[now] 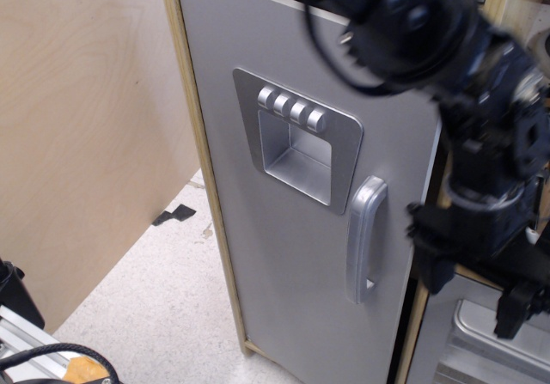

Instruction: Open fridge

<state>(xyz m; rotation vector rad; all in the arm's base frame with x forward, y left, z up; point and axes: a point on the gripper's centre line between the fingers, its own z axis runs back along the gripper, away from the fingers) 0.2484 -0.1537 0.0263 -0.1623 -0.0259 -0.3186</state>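
The fridge (284, 255) is a tall cabinet with a light wood frame and a flat grey door. The door carries a recessed silver dispenser panel (296, 148) with several round buttons, and a silver loop handle (365, 238). It looks almost shut, with only a thin dark gap along its right edge. My gripper (471, 296) hangs to the right of the handle, off the door and blurred. Its black fingers (430, 274) are spread apart and hold nothing. The arm crosses the top right and hides the cabinet's upper right corner.
A grey oven door with a metal window (485, 337) sits at the lower right, partly behind the gripper. A plywood panel (77, 143) stands at the left. The speckled floor (146, 307) bears a black tape mark (174, 215). Dark equipment sits at the bottom left corner.
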